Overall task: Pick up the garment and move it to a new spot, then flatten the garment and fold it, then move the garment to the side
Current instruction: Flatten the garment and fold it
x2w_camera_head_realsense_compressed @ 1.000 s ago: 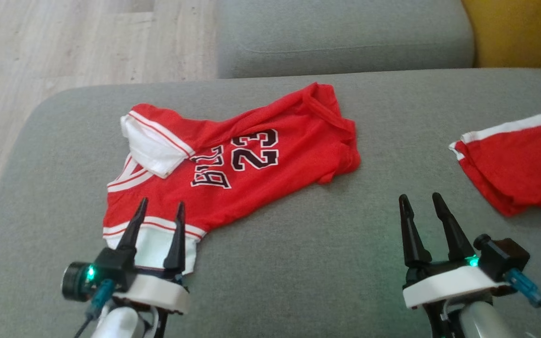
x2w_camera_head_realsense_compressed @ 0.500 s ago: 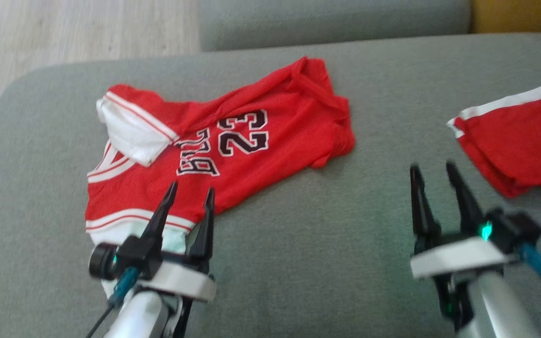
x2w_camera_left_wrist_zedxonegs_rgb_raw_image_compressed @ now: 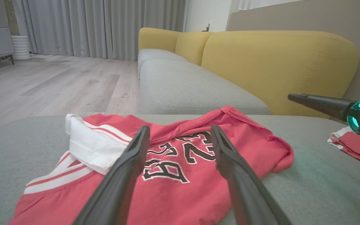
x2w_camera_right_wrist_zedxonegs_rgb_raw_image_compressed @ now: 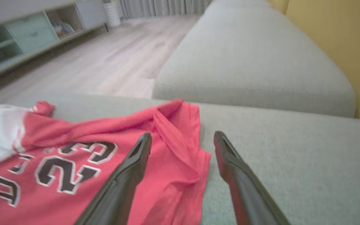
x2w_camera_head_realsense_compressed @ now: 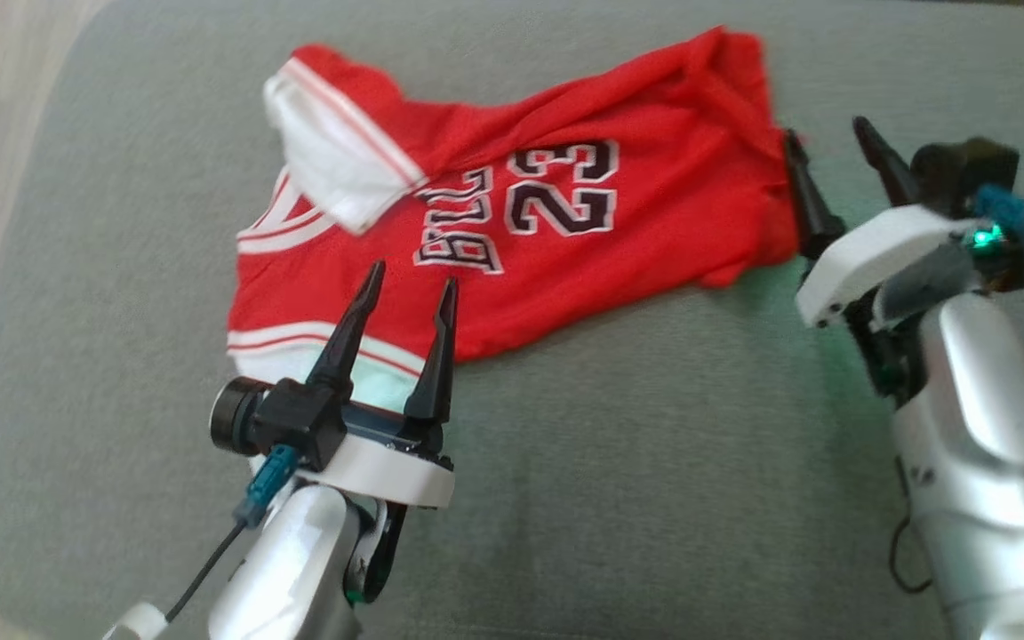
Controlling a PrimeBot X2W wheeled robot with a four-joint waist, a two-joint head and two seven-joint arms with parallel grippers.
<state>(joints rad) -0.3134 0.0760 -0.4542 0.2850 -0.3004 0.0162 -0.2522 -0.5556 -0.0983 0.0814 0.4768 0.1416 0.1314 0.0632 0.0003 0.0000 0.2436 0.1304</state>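
Note:
The garment (x2w_camera_head_realsense_compressed: 512, 213) is a red jersey with white trim and the number 23, lying crumpled on the grey sofa seat (x2w_camera_head_realsense_compressed: 619, 427). One white sleeve is folded over its upper left. My left gripper (x2w_camera_head_realsense_compressed: 410, 286) hovers open over the jersey's near white-trimmed end; in the left wrist view the garment (x2w_camera_left_wrist_zedxonegs_rgb_raw_image_compressed: 173, 156) lies between and beyond the fingers. My right gripper (x2w_camera_head_realsense_compressed: 828, 133) stands open at the jersey's far right edge; in the right wrist view its left finger is over the garment (x2w_camera_right_wrist_zedxonegs_rgb_raw_image_compressed: 83, 162) and its right finger over bare cushion. Neither gripper holds anything.
A second red and white piece of clothing (x2w_camera_left_wrist_zedxonegs_rgb_raw_image_compressed: 355, 148) lies at the right, partly behind my right arm. A further grey cushion (x2w_camera_left_wrist_zedxonegs_rgb_raw_image_compressed: 195, 90) and yellow backrests (x2w_camera_left_wrist_zedxonegs_rgb_raw_image_compressed: 280, 65) stand beyond. Wooden floor (x2w_camera_left_wrist_zedxonegs_rgb_raw_image_compressed: 52, 84) lies off the seat's left edge.
The head camera has tipped down and closer. My right gripper has moved left and forward to the jersey's right edge. My left gripper has advanced a little over the near end. Both stay open.

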